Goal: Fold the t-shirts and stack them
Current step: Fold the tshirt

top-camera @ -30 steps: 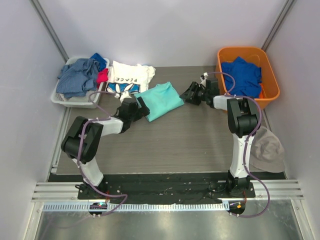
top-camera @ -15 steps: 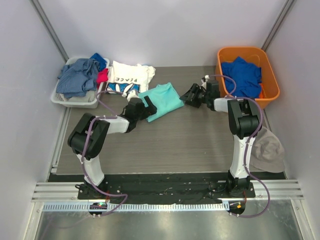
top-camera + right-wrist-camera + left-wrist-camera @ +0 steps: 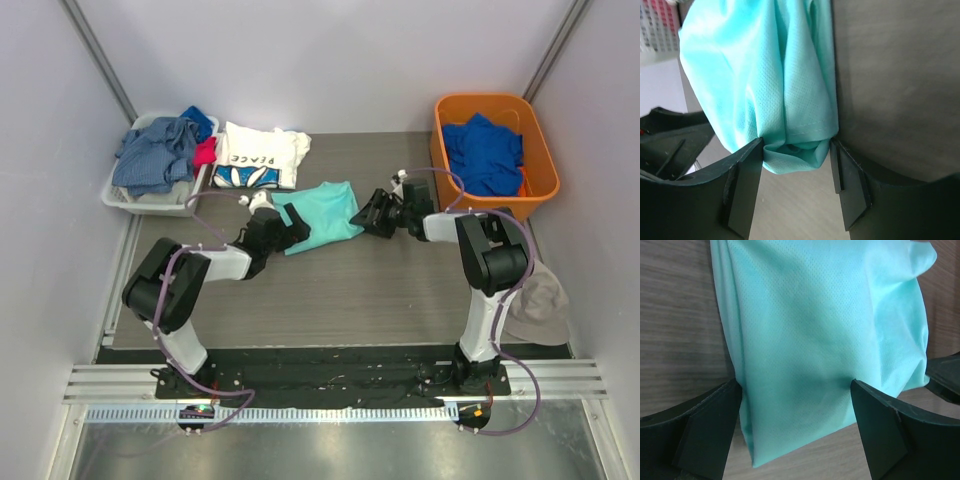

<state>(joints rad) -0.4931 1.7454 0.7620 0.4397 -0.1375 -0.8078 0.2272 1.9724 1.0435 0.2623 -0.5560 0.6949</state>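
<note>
You swung the teal t-shirt [image 3: 322, 212] squarer; right gripper [image 3: 373, 213] came in & straddled its bunched edge, left gripper [image 3: 288, 226] sat wide astride other end. Prob set for next fold.

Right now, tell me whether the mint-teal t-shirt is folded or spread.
Folded: the mint-teal t-shirt is a compact bundle with layered edges showing.

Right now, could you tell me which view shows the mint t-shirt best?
The top external view, since the whole mint t-shirt is visible there. The left wrist view shows only part of it; the right wrist view, likewise.
</note>
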